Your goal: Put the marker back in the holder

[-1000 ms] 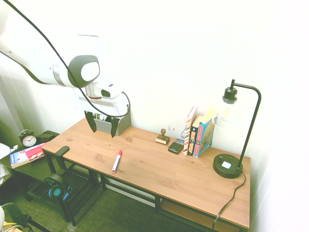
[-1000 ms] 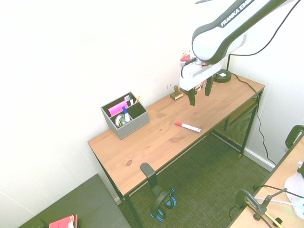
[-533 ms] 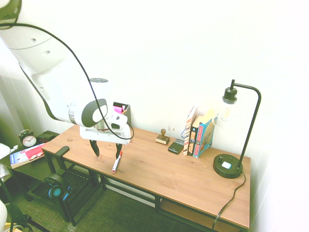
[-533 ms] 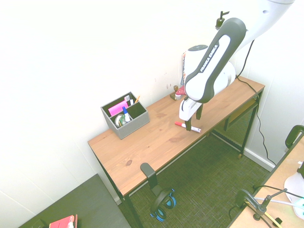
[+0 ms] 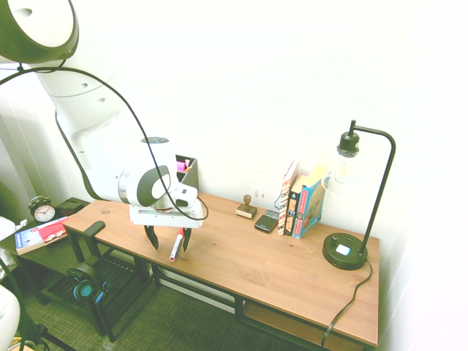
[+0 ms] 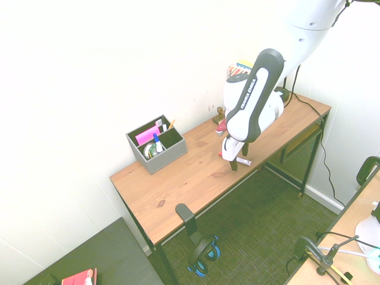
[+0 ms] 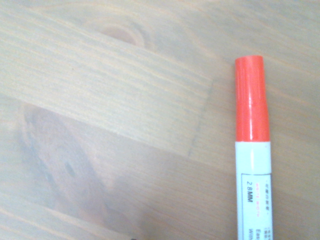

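End effector (image 5: 169,243) has dropped, open, straddling marker (image 5: 175,246) near desk (image 5: 278,267) edge.

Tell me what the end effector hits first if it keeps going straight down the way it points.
Most likely the desk top: the end effector points down with open jaws straddling the marker on the desk. Depth is unclear, but the fingertips should meet the wood on either side first.

Gripper (image 5: 169,242): now lowered from beside the holder (image 6: 156,144) to bench (image 5: 241,256) level, fingers straddling the marker (image 5: 176,245).
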